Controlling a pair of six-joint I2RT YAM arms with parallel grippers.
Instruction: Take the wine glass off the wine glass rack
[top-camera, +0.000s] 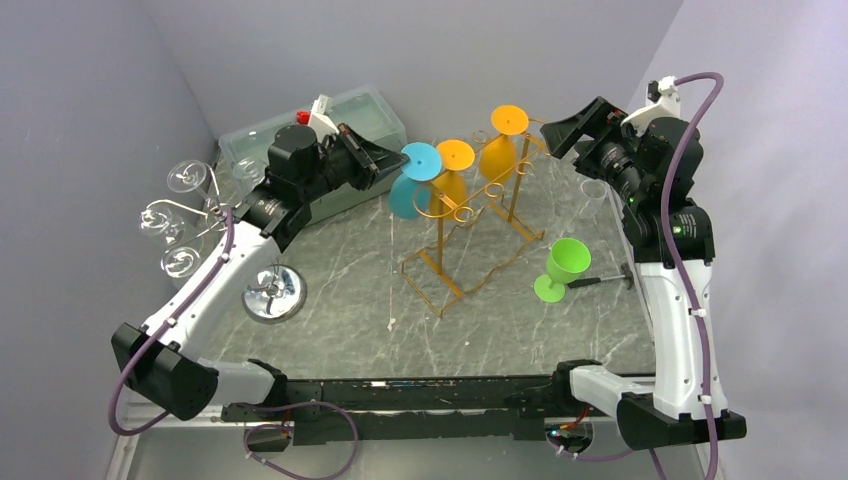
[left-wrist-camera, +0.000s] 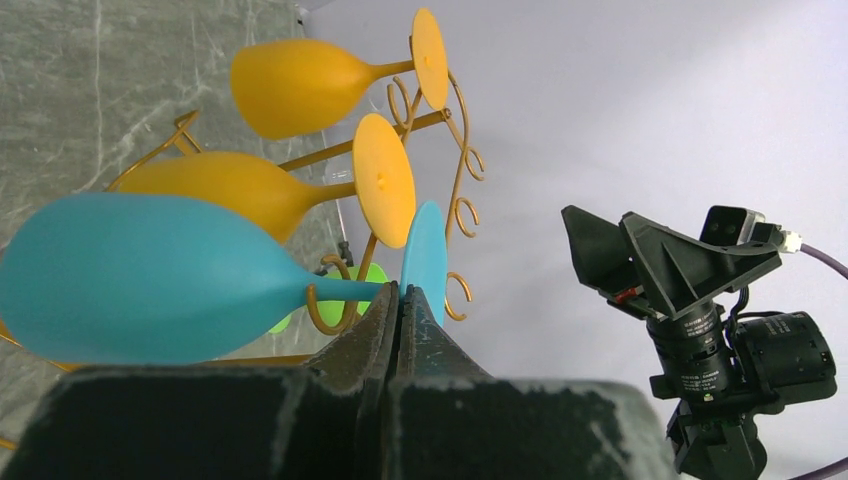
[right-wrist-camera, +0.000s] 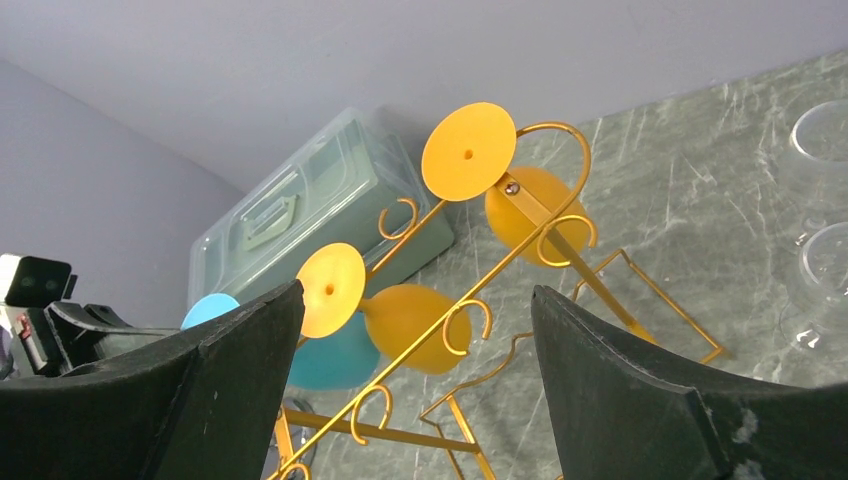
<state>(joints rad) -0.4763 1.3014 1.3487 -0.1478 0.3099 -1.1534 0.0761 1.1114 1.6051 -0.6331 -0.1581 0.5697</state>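
Teal plastic fills my left wrist view: the teal wine glass (left-wrist-camera: 130, 275) hangs bowl-down from a curled hook at the near end of the wine glass rack (right-wrist-camera: 530, 203). Its stem sits in the curl and its foot rests on top. My left gripper (left-wrist-camera: 400, 300) has its fingers pressed together, tips closed on the edge of the foot. I see the thin foot's edge pinched between them, so I judge this to be a hold. To do this step well, I would take the stem out through the open mouth of the curl. It should travel level and slowly, so the foot does not catch on the wire and pull the light frame along. The nearest orange wine glass (left-wrist-camera: 215, 185) hangs on the next hook with its foot just beside the teal one, so I should move away from it. Open bench (top-camera: 350, 330) lies on the near side. The storage box (top-camera: 370, 110) sits behind my left arm, and the chrome stand (top-camera: 272, 293) is well apart to the left. My right gripper (right-wrist-camera: 417, 295) hangs wide apart and empty above the rack's far end, so I must not swing that way.
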